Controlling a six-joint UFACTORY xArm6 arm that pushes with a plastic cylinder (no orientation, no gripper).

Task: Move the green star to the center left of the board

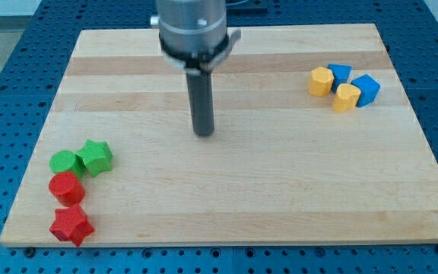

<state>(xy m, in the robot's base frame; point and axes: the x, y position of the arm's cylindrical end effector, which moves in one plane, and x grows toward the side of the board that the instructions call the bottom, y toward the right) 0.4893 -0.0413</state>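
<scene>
Approach is the step in hand, by my reading: my tip (204, 132) rests on bare wood, well apart from the green star (96, 157), up and toward the view's right of it. The rod carries no claw, so nothing can open or clamp.

The green star sits near the wooden board's (280, 198) lower-left corner, touching a rounded green block (65, 162) on its left. A red cylinder (66, 187) lies just below the star, a red star (71, 224) lower still.

The next move probably calls for circling beneath the star, then pushing it up along the left edge. Blocks look like smooth moulded plastic; the board shows pale banded grain. Two yellow blocks (321, 81) (347, 97) and two blue blocks (341, 74) (367, 89) cluster far right of the star.
</scene>
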